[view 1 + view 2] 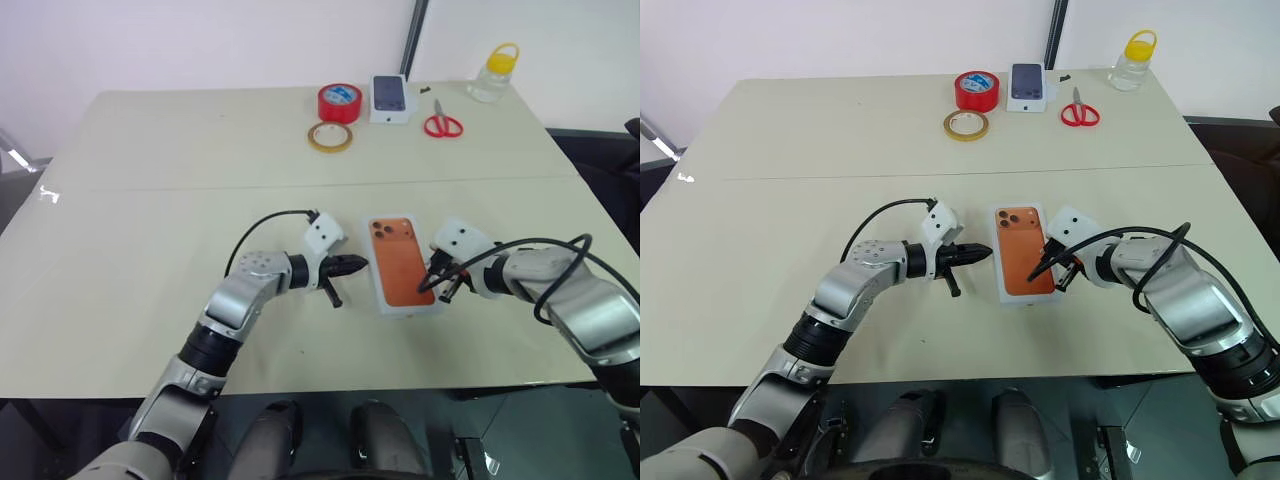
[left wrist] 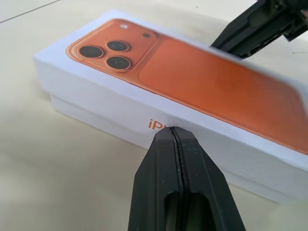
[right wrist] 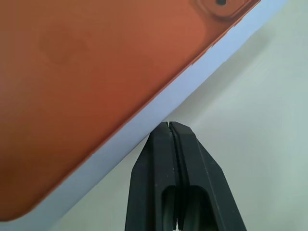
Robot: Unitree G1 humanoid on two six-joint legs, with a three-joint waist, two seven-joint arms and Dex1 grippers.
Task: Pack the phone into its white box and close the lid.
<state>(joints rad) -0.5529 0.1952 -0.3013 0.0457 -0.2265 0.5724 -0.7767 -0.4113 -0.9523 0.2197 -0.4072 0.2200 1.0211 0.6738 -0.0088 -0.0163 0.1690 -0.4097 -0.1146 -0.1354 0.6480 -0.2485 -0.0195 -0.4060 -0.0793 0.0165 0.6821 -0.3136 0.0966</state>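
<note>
Lid (image 1: pixel 402 264) sat on the white box (image 2: pixel 144 137) mid-surface (image 1: pixel 150 200), flanked by the closed, empty left claw (image 1: pixel 362 264) and right claw (image 1: pixel 430 283); tape rolls (image 1: pixel 338 102), scissors (image 1: pixel 441 122) lay far behind.

lid (image 1: pixel 400 262) seated on white box (image 2: pixel 144 132), flat on table

Silver-grey arms, black cables, white wrist blocks, tapered black left hand (image 1: pixel 352 265), seemingly matte
</note>
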